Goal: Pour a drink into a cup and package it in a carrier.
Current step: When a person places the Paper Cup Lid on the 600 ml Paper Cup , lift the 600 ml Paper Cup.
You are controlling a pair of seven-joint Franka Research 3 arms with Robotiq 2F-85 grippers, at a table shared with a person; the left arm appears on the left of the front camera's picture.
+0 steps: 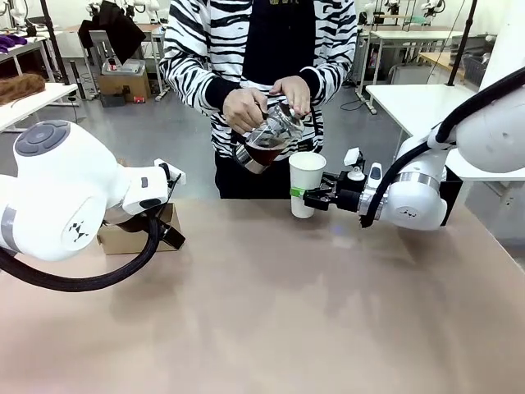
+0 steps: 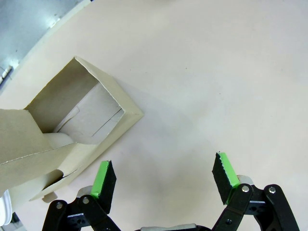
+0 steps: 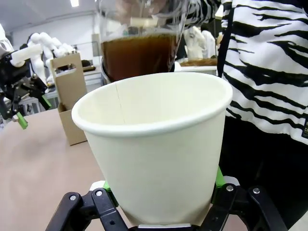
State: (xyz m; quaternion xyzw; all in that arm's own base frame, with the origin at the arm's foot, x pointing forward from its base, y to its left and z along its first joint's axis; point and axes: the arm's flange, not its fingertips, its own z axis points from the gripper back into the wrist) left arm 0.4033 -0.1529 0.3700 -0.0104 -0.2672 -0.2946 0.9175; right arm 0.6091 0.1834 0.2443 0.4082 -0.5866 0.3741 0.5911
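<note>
Jaws on your right gripper clamp the cup between them. Your left gripper gapes wide, carrier just beside.

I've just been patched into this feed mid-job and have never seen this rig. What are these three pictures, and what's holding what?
You are looking at two white robot arms at a table, with a person standing at the far side. The wide picture comes from a fixed camera between the arms. The other two come from a camera on each arm's wrist, looking along its fingers.

The right gripper is shut on a white paper cup. The person's hands tilt a glass jug of dark drink toward the cup's rim.

The left gripper is open and holds nothing. It hangs above the table beside a brown cardboard carrier, which stands on the table.
</note>
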